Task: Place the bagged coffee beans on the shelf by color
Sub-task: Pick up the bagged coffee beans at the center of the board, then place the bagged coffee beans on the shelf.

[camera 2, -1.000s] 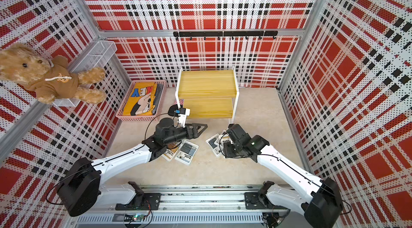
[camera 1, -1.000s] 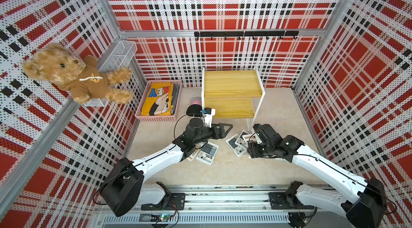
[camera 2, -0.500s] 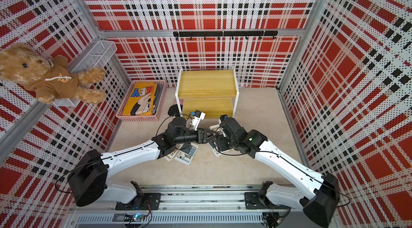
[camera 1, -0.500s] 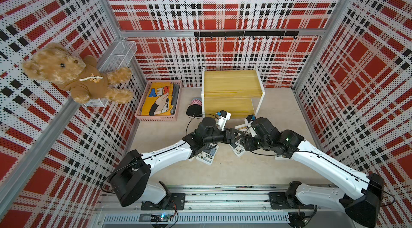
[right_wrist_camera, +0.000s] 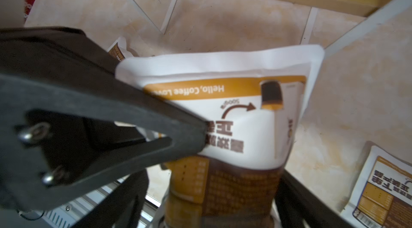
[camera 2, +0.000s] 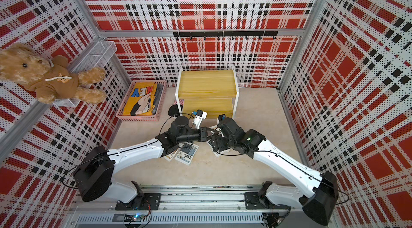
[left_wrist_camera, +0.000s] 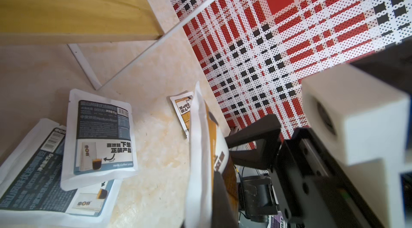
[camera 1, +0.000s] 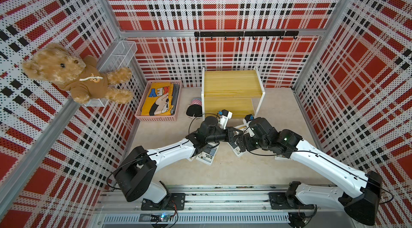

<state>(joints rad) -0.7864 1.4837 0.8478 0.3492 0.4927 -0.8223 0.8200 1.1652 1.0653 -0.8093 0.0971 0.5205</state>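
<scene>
- left gripper [right_wrist_camera: 198, 135] has clamped the white, brown-panelled pouch [right_wrist_camera: 240, 108].
- right gripper [camera 1: 239, 140] fingers now stand wide, releasing it.
- handover judged done; left gripper may now load the yellow-tan wooden shelf [camera 1: 231, 82].

Both top views are taken from high above the front rail, aimed steeply down toward the rear wall, far enough back for the whole cell to be covered. As they are set side by side, nearly the same scene is shared: the left claw [camera 1: 234, 132] and right claw [camera 1: 240, 141] are seen tip to tip, with the shelf [camera 1: 231, 82] beyond them. The left wrist view is taken from close behind the left claw, aimed past its tips at the right claw. The right wrist view is taken from close behind the right claw, aimed toward the shelf's legs. The brown-labelled pouch [right_wrist_camera: 245, 108] between the claws is shared by both wrist views.
</scene>
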